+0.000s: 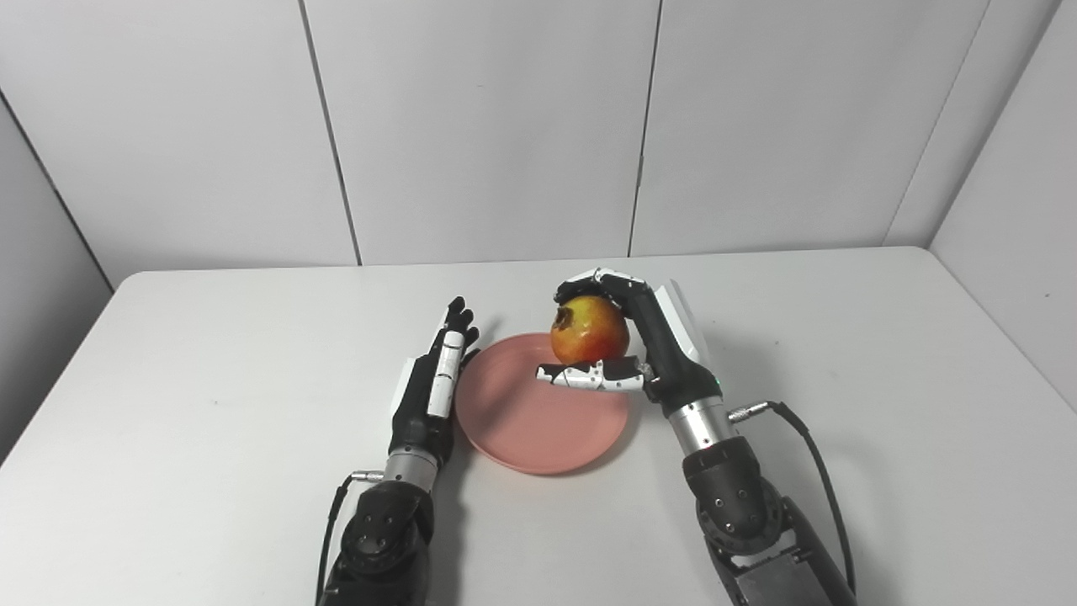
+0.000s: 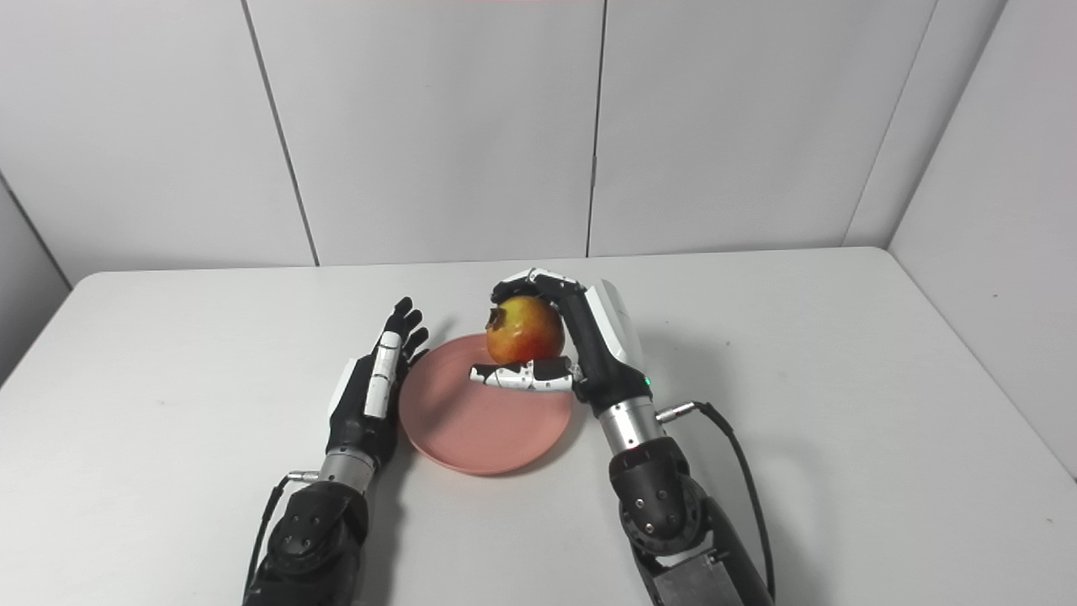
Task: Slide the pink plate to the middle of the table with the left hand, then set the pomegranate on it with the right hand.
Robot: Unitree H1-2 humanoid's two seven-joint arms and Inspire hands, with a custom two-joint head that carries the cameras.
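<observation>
The pink plate [image 1: 538,421] lies near the middle of the white table [image 1: 210,379]. My left hand [image 1: 433,379] is open and flat, fingers straight, edge-on against the plate's left rim. My right hand [image 1: 639,345] is shut on the pomegranate [image 1: 589,328], a red-yellow fruit, with fingers over its top and the thumb under it. The fruit is over the plate's far right part; I cannot tell whether it touches the plate. The same scene shows in the right eye view, with the plate [image 2: 480,421] and the pomegranate [image 2: 523,330].
A grey panelled wall [image 1: 505,126] stands behind the table's far edge. A black cable [image 1: 808,454] loops from my right wrist. Bare table surface lies left and right of both arms.
</observation>
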